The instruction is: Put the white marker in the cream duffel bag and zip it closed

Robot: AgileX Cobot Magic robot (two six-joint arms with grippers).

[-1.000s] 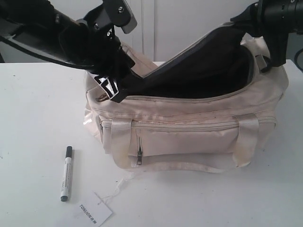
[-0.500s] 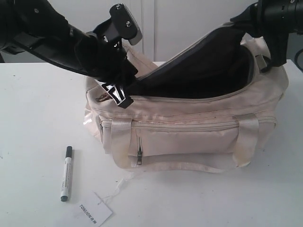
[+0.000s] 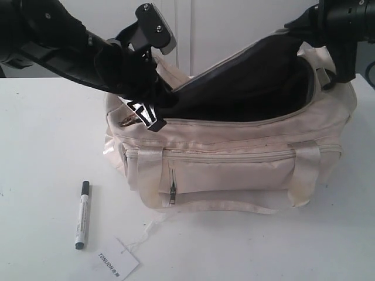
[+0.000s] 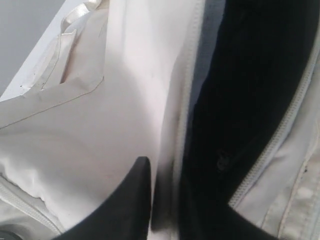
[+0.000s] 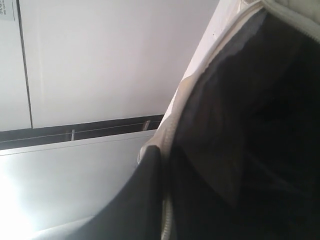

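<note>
Left pincer (image 3: pixel 146 117) sits at the left end of the cream duffel bag (image 3: pixel 234 170), grip unreadable; right pincer (image 3: pixel 307 30) is clenched on the raised flap. White marker (image 3: pixel 82 215) lies on the desk before that end, axis pointing bagward, nearer the left arm.

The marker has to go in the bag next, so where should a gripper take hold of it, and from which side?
I'd grip the white marker mid-barrel, from straight above, jaws closing across it. It lies flat on the table, slim, apart from the cream duffel bag; the paper tag lies close by the end opposite its dark cap.
</note>
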